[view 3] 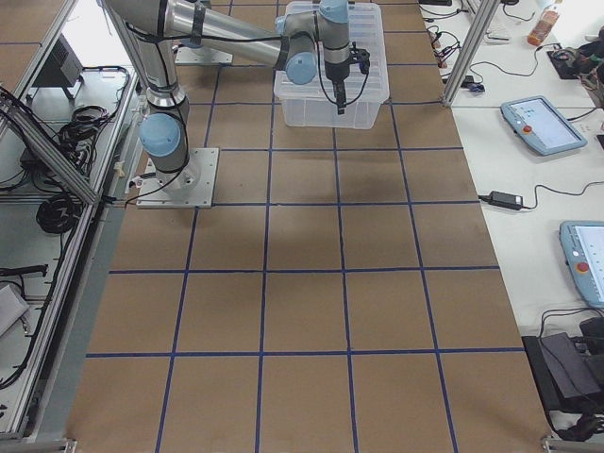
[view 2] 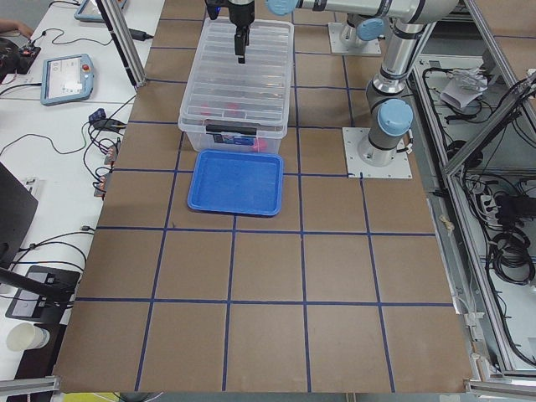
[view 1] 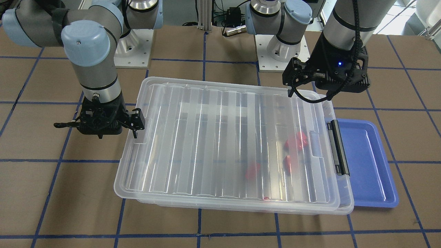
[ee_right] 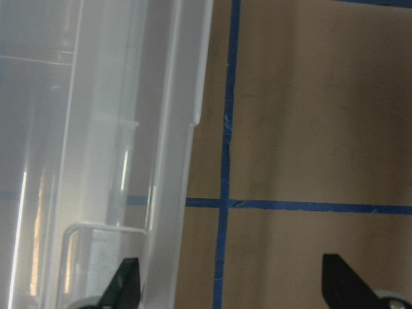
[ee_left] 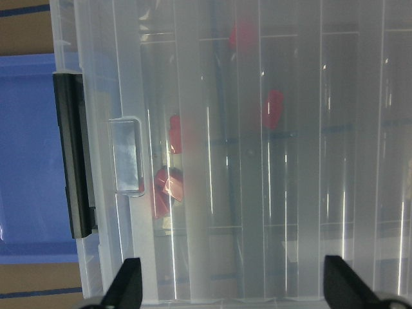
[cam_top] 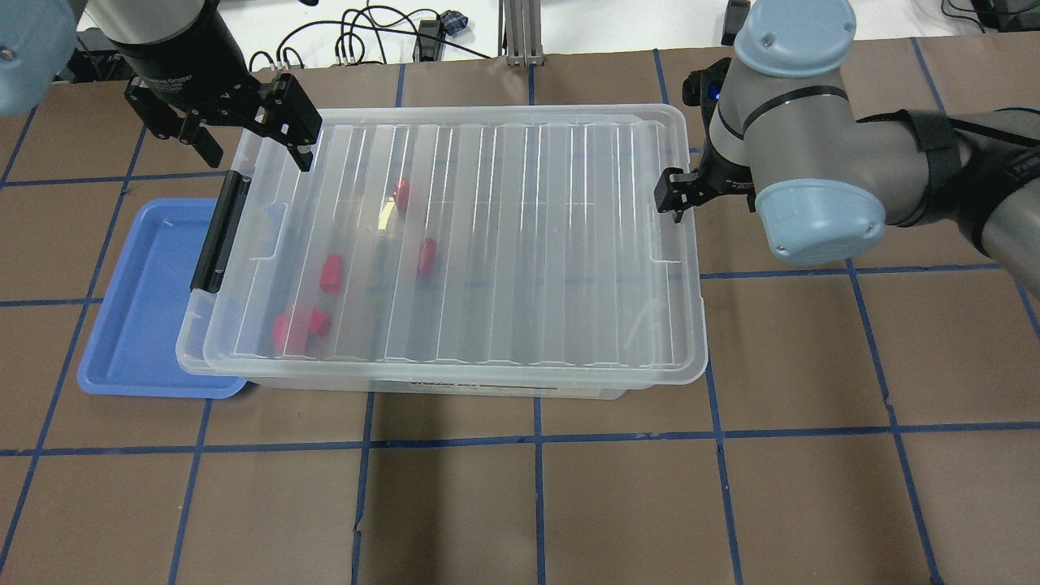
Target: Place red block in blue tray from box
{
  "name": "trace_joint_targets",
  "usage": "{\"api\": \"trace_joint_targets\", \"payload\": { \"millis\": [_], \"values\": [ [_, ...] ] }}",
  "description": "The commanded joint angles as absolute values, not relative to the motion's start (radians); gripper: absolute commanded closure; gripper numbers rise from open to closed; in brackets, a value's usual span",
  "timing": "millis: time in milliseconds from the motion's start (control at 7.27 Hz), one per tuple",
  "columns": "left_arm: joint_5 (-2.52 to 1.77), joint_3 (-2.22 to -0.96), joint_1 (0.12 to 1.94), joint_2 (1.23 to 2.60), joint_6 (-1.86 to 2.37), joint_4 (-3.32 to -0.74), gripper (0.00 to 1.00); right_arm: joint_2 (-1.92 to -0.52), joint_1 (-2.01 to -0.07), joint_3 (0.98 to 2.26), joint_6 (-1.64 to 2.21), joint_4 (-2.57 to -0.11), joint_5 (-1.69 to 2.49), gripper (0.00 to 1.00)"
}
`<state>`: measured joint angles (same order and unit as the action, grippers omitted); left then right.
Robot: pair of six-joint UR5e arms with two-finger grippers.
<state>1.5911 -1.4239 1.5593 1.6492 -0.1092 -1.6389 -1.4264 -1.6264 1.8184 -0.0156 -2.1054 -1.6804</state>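
The box point(cam_top: 487, 244) is a clear bin with its ribbed lid on and a black latch bar point(cam_top: 218, 231) at its end. Several red blocks point(cam_top: 331, 272) lie inside and show blurred through the lid point(view 1: 296, 140), also in the left wrist view point(ee_left: 273, 108). The blue tray point(cam_top: 138, 309) lies empty against the box's latch end point(view 1: 365, 162). My left gripper point(cam_top: 252, 142) hangs open and empty above the lid's far corner near the latch point(ee_left: 235, 286). My right gripper point(view 1: 100, 124) is open and empty at the box's other end, astride the lid's edge point(ee_right: 235, 283).
The brown table top point(cam_top: 569, 487) carries a grid of blue tape lines. The arm bases point(view 1: 275, 51) stand behind the box. Cables and tablets lie on white benches beyond the table's edge opposite the arm bases.
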Motion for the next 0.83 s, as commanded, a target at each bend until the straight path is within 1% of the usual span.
{"api": "trace_joint_targets", "payload": {
  "millis": [0,275,550,688],
  "values": [
    [1.588,-1.425,1.56,1.643,-0.109,-1.637,0.0,-1.427,-1.603,1.819,-0.018,-2.106,-1.758,0.0],
    [1.589,-1.424,1.56,1.64,-0.109,-1.637,0.0,-1.445,-1.536,1.821,-0.032,-2.105,-1.784,0.0],
    [1.582,-1.422,1.562,1.655,-0.109,-1.637,0.0,-1.451,-1.456,1.819,-0.127,-2.092,-1.776,0.0],
    [1.585,-1.437,1.563,1.635,-0.11,-1.64,0.0,-1.451,-1.418,1.819,-0.158,-2.091,-1.776,0.0]
  ]
}}
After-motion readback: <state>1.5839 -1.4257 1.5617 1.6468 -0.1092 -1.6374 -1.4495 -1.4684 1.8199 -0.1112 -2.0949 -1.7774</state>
